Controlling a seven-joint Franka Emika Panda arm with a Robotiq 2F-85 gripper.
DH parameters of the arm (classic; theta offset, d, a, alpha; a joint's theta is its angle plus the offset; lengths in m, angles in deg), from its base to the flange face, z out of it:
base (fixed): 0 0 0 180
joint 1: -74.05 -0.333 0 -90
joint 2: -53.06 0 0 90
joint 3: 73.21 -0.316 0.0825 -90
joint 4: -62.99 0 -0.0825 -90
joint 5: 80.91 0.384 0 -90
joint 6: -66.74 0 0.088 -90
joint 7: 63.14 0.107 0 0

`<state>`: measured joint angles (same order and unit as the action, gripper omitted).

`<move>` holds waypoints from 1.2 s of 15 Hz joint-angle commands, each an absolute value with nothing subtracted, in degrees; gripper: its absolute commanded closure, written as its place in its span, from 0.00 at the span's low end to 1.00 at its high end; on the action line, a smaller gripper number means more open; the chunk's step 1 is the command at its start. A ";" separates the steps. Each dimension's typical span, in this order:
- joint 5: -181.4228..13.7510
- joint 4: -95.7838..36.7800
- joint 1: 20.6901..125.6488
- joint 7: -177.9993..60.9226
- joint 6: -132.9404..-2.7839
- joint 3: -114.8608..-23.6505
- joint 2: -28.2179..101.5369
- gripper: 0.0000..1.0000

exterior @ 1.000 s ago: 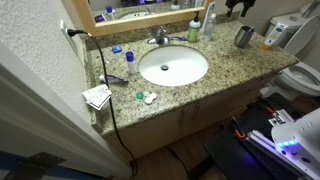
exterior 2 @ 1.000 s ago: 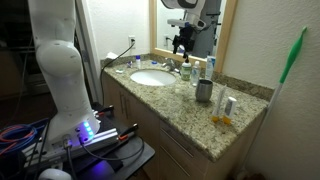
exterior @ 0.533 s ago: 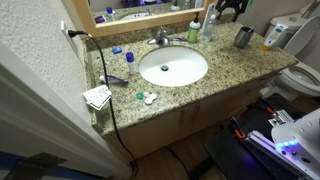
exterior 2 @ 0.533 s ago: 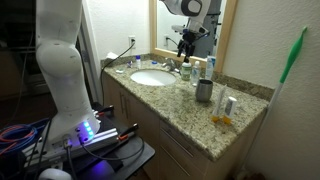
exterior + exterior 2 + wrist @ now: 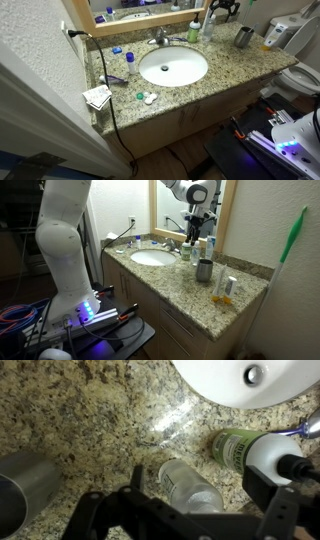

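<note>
Released fingers (image 5: 268, 485) wide apart above one clear bottle (image 5: 190, 488), beside one green bottle (image 5: 240, 448) and one metal cup (image 5: 20, 490)

In an exterior view cam sits high in front of the desk (image 5: 225, 82), steep look down, sink (image 5: 173, 66) centred. In an exterior view it's low off the desk end (image 5: 185, 292), looking along it. Wrist cam: close, straight down past hand (image 5: 200, 485). All share sink area.

Saw, in the wrist view, a small bottle (image 5: 190, 486) on the desk (image 5: 90, 420) beneath the tool (image 5: 200, 500); cup (image 5: 25, 485) far left, bigger bottle (image 5: 235, 448) just right, sink (image 5: 240, 378) behind.
</note>
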<state>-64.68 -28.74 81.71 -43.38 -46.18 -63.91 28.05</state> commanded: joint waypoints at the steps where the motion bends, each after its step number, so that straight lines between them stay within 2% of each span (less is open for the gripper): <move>1: -66.86 -27.62 81.46 -40.52 -45.61 -63.77 26.91 0.00; 10: -64.21 -26.58 81.66 -31.38 -57.39 -63.92 23.14 0.00; 18: -65.99 -25.92 80.75 -26.67 -57.41 -63.64 21.66 0.00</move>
